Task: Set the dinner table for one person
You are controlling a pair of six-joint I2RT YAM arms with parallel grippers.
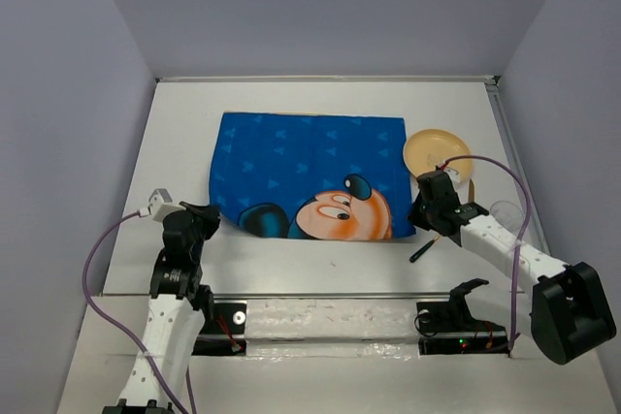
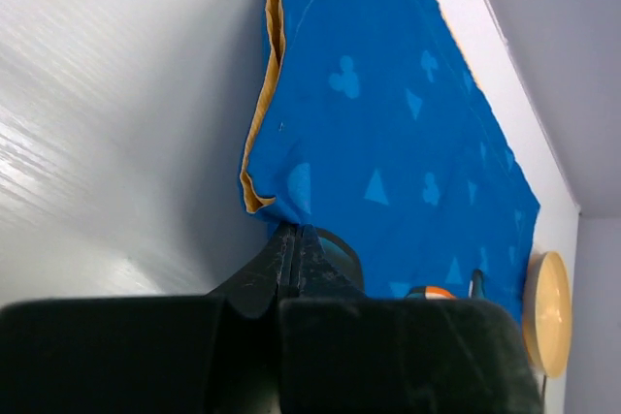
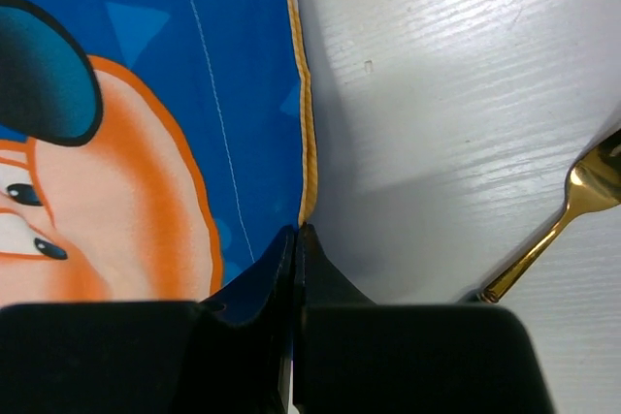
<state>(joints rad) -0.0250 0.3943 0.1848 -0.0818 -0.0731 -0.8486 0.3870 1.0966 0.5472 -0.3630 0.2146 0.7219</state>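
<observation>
your left gripper (image 2: 296,235) is pinched shut on the near-left corner of the blue mickey mouse placemat (image 1: 310,162) — the cloth puckers at its tips — and your right gripper (image 3: 296,232) is closed on the orange-trimmed right hem. the placemat lies spread on the white dinner table (image 1: 179,133), with a tan plate (image 1: 437,150) by its far-right corner and a gold utensil (image 3: 543,244) on the bare top.

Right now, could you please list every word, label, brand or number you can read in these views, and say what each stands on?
None: no view shows any readable text.
The blue placemat carries only pictures, a Mickey Mouse face plus mouse-head and triangle shapes, and no words.
The plate and the dinner table show no markings.
</observation>
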